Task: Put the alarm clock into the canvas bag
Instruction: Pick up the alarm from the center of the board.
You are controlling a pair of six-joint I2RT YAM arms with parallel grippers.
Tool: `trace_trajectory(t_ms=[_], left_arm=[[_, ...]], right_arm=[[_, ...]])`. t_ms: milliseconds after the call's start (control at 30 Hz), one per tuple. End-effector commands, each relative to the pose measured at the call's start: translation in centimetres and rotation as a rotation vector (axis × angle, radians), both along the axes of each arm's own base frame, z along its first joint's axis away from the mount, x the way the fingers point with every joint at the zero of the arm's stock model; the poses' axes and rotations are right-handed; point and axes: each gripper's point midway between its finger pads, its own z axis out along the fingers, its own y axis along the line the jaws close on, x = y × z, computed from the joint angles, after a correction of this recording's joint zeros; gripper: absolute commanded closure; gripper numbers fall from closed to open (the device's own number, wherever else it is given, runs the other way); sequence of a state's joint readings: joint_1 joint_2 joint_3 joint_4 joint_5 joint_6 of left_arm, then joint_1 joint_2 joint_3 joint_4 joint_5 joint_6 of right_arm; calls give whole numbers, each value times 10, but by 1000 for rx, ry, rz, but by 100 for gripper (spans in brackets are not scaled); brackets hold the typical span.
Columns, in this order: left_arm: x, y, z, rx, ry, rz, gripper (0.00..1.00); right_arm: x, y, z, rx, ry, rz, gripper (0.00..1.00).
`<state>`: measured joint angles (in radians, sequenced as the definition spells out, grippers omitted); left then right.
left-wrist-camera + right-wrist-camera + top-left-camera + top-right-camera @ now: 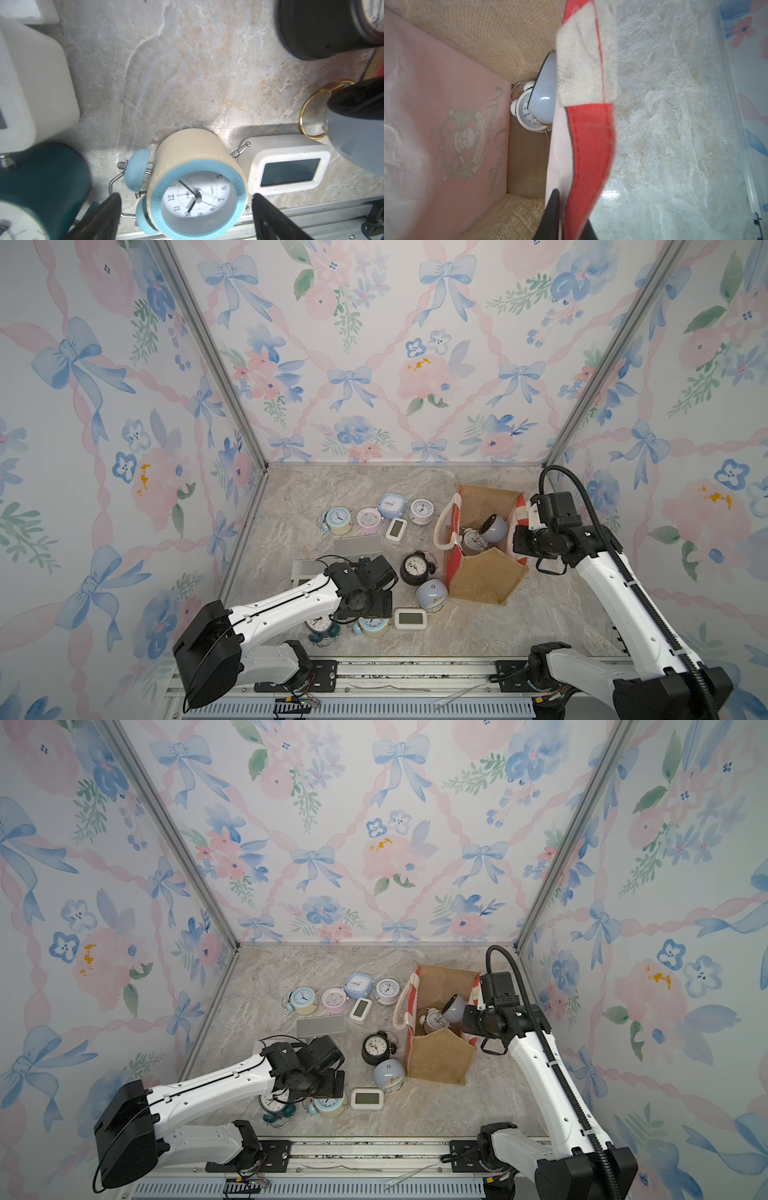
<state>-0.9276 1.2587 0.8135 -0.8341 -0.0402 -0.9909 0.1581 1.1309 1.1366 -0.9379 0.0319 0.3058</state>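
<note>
Left claw [186, 195]: stands wide open, one finger on each side of the alarm clock [197, 187], apparently touching neither flank. Right claw [571, 207]: pinches shut on the rim of a red side panel of the canvas bag [482, 576], whose mouth gapes upward.

Alarm clock, cream body with blue rim and bells: lies at the near edge of the counter [561, 614], right by the metal rail [415, 668]. Hemmed in closely:
- teal clock [322, 628] just beside it on the left arm's side
- white digital clock [410, 619] just beside it on the other
- pale blue dome clock [432, 594] near, a little farther in
- black clock [415, 568] beyond the dome, just beside the bag's other red panel

Dome and black clock both sit between the alarm clock and the bag.

Counted on the counter, twelve clocks:
- eight with dials, four of them in a back row from the blue-and-cream one [338, 520] to the white round one [422, 511]
- two small white digital ones
- two flat rectangular slabs, one [305, 570] partly under the left arm

Inside the bag, two more: a white twin-bell clock [471, 541] and a grey dome clock [494, 527] leaning on it.

Flowered walls close three sides. Bare counter lies open in front of the bag toward the rail, and along the back behind the clock row.
</note>
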Motion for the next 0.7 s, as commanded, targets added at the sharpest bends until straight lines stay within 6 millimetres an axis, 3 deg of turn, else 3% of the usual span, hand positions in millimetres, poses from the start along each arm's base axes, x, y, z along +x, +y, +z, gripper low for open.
trace_trajectory(t_ms=[0,400,667], left_arm=[[0,-2,0,23,-3,25,2],[-4,-6,-6,40,17,29,2],[-8,-11,-10,54,37,13,7]], right_arm=[[-1,2,2,-9,-2,17,87],[0,4,3,-7,-9,22,87],[-1,4,3,-9,-8,23,87]])
